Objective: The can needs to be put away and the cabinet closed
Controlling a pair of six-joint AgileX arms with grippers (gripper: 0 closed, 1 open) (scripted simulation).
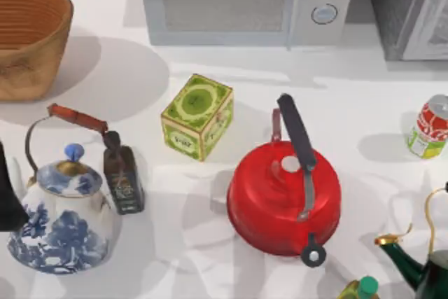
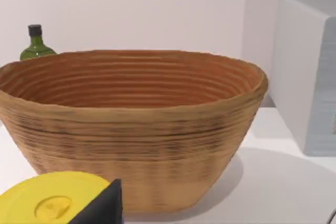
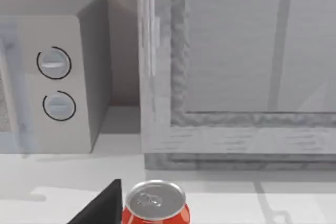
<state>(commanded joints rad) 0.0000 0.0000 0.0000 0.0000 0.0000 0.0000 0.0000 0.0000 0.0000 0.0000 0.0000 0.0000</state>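
The can (image 1: 428, 127) stood upright near the white table's (image 1: 350, 103) right edge, before the cabinet (image 1: 409, 8) at the far right corner; neither gripper's opening could be told.

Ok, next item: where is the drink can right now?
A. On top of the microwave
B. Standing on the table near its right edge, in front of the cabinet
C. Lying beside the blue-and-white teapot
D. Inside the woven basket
B: the drink can stands upright on the table near the right edge, with the cabinet behind it; the right wrist view shows its silver top below the cabinet door.
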